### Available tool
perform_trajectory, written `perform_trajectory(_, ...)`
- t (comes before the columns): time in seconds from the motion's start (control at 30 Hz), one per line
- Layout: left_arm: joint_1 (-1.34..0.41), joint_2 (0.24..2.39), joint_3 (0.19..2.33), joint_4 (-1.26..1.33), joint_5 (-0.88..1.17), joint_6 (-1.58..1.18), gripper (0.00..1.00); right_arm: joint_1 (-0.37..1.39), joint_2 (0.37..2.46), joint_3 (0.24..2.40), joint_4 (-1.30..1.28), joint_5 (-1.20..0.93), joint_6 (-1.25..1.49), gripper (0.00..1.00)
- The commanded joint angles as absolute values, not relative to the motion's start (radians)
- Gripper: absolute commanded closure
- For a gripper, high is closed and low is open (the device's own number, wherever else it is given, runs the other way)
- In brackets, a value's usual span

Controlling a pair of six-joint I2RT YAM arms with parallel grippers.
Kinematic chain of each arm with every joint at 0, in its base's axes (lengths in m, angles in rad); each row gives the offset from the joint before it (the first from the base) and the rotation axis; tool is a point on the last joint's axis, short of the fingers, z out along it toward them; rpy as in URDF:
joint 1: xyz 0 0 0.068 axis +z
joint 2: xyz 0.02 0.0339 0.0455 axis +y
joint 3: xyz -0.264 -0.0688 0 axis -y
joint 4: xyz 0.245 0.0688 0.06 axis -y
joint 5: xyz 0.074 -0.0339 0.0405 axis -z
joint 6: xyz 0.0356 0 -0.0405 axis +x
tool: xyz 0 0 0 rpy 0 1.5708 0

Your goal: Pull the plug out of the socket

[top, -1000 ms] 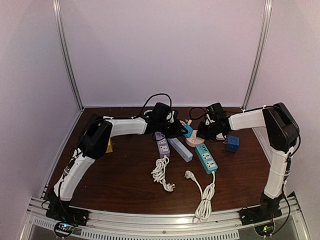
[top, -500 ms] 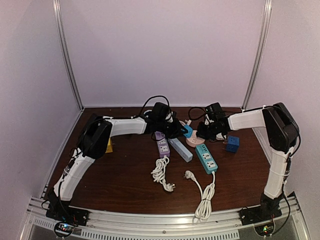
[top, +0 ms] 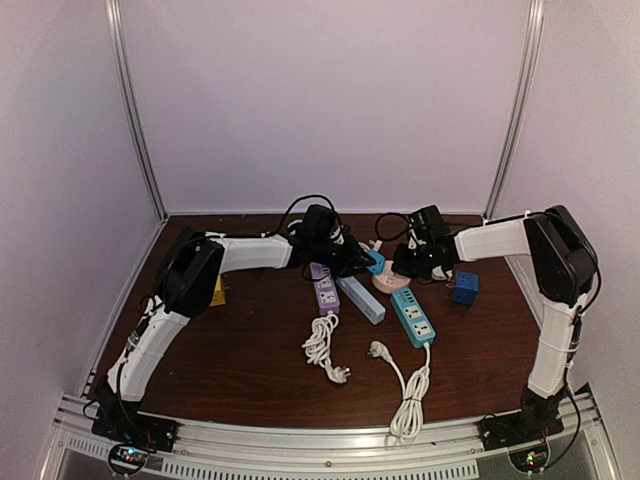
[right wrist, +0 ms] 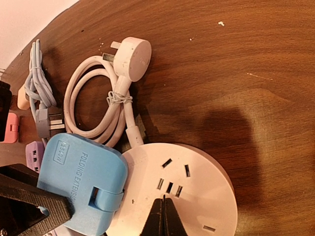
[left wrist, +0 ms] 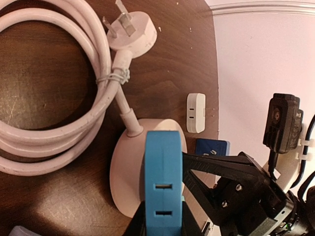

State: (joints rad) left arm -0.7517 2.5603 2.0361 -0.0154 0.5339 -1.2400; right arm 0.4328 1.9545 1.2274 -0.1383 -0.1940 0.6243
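Cabling lies nearest the arm bases on the dark wood-grain table (top: 230,360): a bundled white cord (top: 408,408) running up to a flat three-pin head, and to its left a second coiled white lead (top: 321,348). Behind these stand three rectangular plastic bars, a teal power strip (top: 413,316), a pale blue strip (top: 360,298) and a purple strip (top: 326,293), with a small blue cube adapter (top: 464,288) off to the right. Farther back, between the two wrists, sits the round socket (right wrist: 197,194), a smooth, pale, low disc with slotted openings in its top face. The right gripper (right wrist: 164,216) has its thin black fingers pressed together, their tips over the disc just below the central slot group; contact cannot be confirmed. The blue plug (left wrist: 164,182), a matte rounded block with two slots on its end and raised lettering on its broad face, stands at the disc's edge on the left arm's side. The left gripper (left wrist: 164,224) pinches this block on two opposite sides. Whether the pins are seated cannot be told. Beyond the disc, its glossy white cable (left wrist: 49,132) forms a tied loop ending in a round three-pin head (left wrist: 135,37). A small white two-slot adapter (left wrist: 196,112) lies just beside the disc.
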Motion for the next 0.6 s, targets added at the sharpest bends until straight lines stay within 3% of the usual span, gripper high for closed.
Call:
perform_trajectory(0.0,-0.751,2.558,2.031,0.093,0.624,-1.310,1.00,0.447,2.019,1.178,-0.238,-0.135,0.604,1.00)
perform_trajectory(0.57,-0.746,2.568,1.984,0.234,0.650,-1.452,1.00,0.472,2.010,1.125,-0.213,-0.110,0.592,1.00)
